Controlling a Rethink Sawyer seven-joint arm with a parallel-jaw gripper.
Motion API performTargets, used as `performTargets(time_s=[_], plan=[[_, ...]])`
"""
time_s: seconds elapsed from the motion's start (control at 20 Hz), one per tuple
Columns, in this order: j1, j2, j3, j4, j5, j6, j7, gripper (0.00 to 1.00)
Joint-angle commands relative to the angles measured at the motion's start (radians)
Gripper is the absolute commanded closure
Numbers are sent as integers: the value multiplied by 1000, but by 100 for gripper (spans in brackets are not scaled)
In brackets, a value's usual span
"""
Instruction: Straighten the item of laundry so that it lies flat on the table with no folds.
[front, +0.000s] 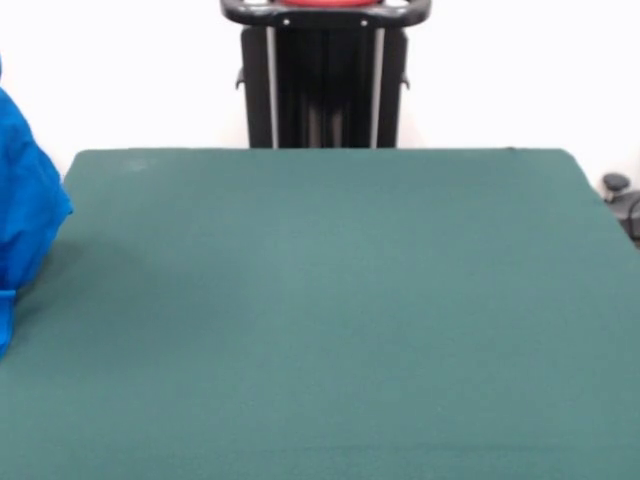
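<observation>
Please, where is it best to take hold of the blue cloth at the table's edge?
Only a bunched part of the blue cloth shows, at the picture's left edge over the green table. Probably grip its rounded bulge, coming from the table's middle. The rest is out of frame.

You've only got the pedestal (325, 75) in shot — black upright column with two silver rails, top centre of the frame. A sliver of red base housing (325, 3) sits at the very top edge. Arm and gripper don't show — nothing reaches down into the picture.
</observation>
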Motion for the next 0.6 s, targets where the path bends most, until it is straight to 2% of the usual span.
performTargets(time_s=[0.05, 0.6], plan=[[117, 5, 32, 165, -16, -37, 54, 100], [266, 31, -70, 200, -6, -112, 209, 100]])
